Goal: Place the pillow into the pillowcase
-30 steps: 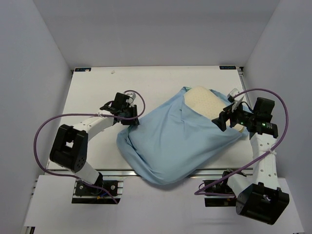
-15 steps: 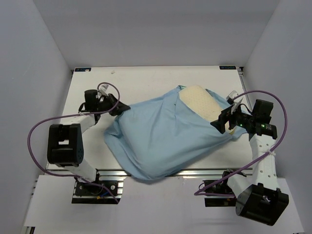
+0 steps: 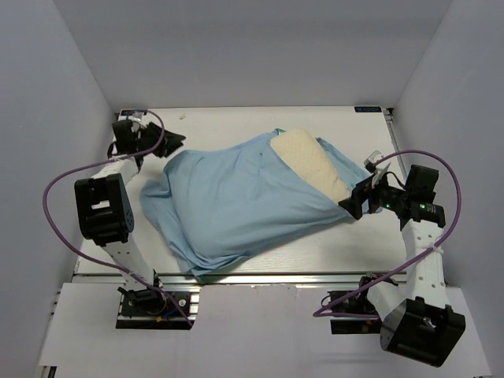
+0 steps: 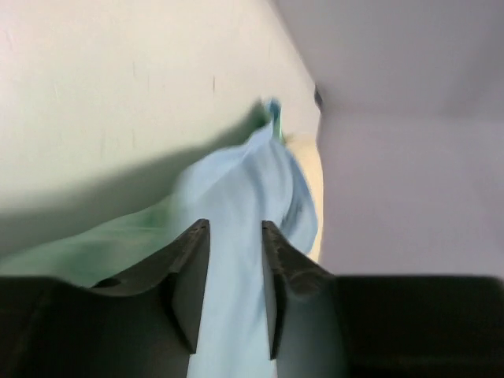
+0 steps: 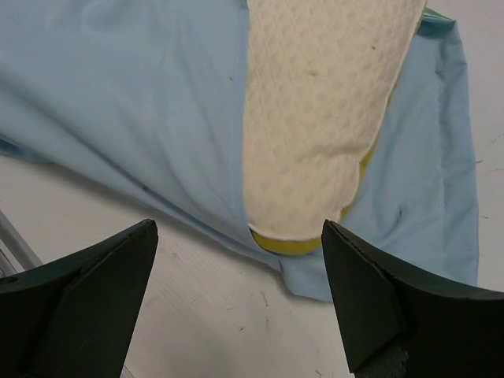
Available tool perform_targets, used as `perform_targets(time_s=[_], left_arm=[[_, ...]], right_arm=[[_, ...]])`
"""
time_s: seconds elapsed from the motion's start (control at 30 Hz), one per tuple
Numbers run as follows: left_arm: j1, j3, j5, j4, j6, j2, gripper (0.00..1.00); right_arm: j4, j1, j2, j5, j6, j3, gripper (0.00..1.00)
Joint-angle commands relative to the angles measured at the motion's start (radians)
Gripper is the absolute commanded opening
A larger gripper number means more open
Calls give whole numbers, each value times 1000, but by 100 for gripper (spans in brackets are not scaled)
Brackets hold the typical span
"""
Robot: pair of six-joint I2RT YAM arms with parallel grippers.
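The light blue pillowcase [image 3: 228,197] lies rumpled across the middle of the table [image 3: 236,122]. The cream pillow [image 3: 309,163] pokes out of the pillowcase's mouth at the right, its yellow piping visible in the right wrist view [image 5: 315,118]. My left gripper [image 3: 177,142] is at the back left, by the pillowcase's far-left corner. Its jaws stand partly apart [image 4: 235,228], and blue cloth [image 4: 236,205] shows in the gap. I cannot tell whether they touch it. My right gripper [image 3: 353,206] is wide open just off the pillow's exposed end [image 5: 240,228], holding nothing.
Pale walls close in the table at the back and on both sides. A metal rail [image 3: 236,277] runs along the near edge, and the pillowcase's lower corner reaches it. Purple cables [image 3: 63,189] loop off both arms. Bare tabletop shows in front of the right gripper [image 5: 260,331].
My left arm swung to the back-left corner and dragged the pillowcase and pillow leftward. Its jaws closed on the cloth, then parted somewhat. The right gripper stayed open and barely moved.
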State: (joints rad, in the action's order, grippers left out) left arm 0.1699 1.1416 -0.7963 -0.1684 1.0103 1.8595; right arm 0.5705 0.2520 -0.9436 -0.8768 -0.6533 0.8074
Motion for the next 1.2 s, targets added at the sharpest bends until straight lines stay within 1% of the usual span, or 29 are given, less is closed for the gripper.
perform_targets(time_s=[0.0, 0.03, 0.07, 0.1, 0.13, 0.17, 0.2, 0.23, 0.27, 0.3, 0.37, 0.4, 0.43, 0.47, 0.5, 0.57, 0.6, 0.67, 0.7, 0.73, 0.8, 0.87, 0.9, 0.97, 1.0, 1.07, 1.1, 1.17], left_arm=[[-16, 187, 219, 296, -283, -95, 45], [-30, 251, 254, 366, -321, -108, 50], [-44, 285, 351, 406, -398, -121, 52], [-73, 315, 402, 441, -430, -150, 58], [-85, 354, 440, 478, -458, -164, 60], [-99, 366, 481, 484, -495, -178, 60], [-127, 374, 488, 486, -512, -193, 62], [-145, 380, 493, 486, -557, -222, 66], [-171, 380, 485, 483, -587, -238, 66], [-250, 376, 479, 475, -616, -267, 68], [-341, 347, 447, 474, -706, -289, 69], [-440, 333, 442, 478, -725, -296, 69], [-489, 314, 437, 483, -742, -304, 69], [-539, 260, 436, 475, -753, -319, 69], [-625, 223, 443, 437, -751, -332, 69], [-697, 134, 451, 359, -705, -371, 69], [-755, 63, 471, 286, -682, -378, 69], [-802, 23, 486, 222, -609, -363, 72], [-846, 18, 503, 190, -587, -349, 73], [-865, 21, 547, 176, -564, -330, 73], [-909, 41, 589, 146, -501, -262, 73], [-934, 96, 638, 159, -419, -206, 74], [-940, 115, 647, 164, -397, -156, 75], [-961, 168, 672, 168, -354, -113, 75], [-965, 181, 690, 199, -337, -82, 75], [-966, 224, 750, 220, -294, -59, 76], [-966, 245, 781, 274, -274, -43, 80], [-958, 323, 914, 335, -265, -31, 85]], right_arm=[[-55, 0, 17, 25, 27, -7, 89], [-63, 0, 17, 33, 32, -11, 89], [-67, 0, 16, 35, 37, -13, 89], [-69, 0, 14, 33, 37, -14, 89], [-69, 0, 14, 27, 35, -14, 90], [-69, 0, 14, 24, 31, -16, 89], [-70, 0, 16, 22, 26, -17, 89], [-73, 0, 14, 27, 15, -19, 89], [-77, 0, 12, 32, 8, -20, 89], [-86, 0, 6, 50, 0, -20, 89], [-90, 0, -9, 74, -6, -17, 89], [-93, 1, -29, 85, -9, -14, 89], [-98, 4, -41, 113, -5, -11, 89], [-106, 12, -56, 119, 24, -1, 89], [-106, 29, -87, 121, 41, 7, 89], [-113, 47, -130, 119, 99, 24, 89], [-124, 58, -142, 124, 125, 26, 89], [-159, 59, -162, 127, 190, 18, 89], [-210, 58, -168, 124, 211, 4, 89], [-246, 58, -173, 115, 243, -7, 89], [-338, 50, -199, 95, 324, -17, 89], [-360, 29, -254, 104, 356, -2, 89], [-372, 9, -280, 113, 385, 7, 89], [-388, -11, -355, 113, 411, 33, 89], [-409, -17, -383, 128, 437, 39, 89], [-440, -25, -461, 139, 466, 67, 89], [-464, -26, -487, 139, 489, 82, 89], [-481, -31, -555, 133, 510, 140, 89]])
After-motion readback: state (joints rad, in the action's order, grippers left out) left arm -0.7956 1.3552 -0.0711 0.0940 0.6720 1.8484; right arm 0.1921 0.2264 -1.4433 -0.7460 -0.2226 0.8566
